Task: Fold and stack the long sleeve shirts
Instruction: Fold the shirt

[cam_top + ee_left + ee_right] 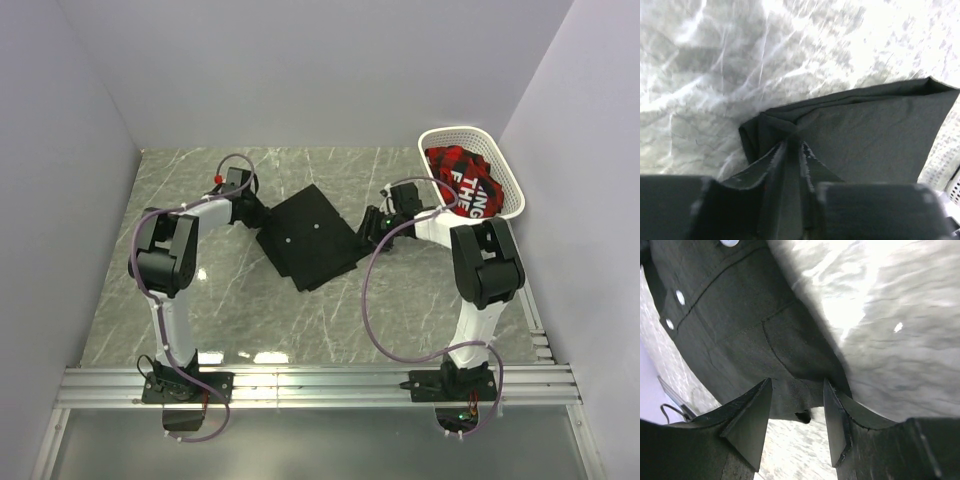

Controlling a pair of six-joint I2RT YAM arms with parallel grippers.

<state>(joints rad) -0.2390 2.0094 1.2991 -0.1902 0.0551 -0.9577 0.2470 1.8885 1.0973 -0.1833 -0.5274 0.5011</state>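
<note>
Within left tool [794, 147] (firmly pinched): shirt [870, 135]

Grey marble table [250, 320], white walls [300, 70].

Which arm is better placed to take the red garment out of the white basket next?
Right, probably. The white basket stands at the far right, beyond the right gripper, whose fingers are open around an edge of the black shirt. The left gripper is shut on that shirt's opposite corner, farther away.
</note>
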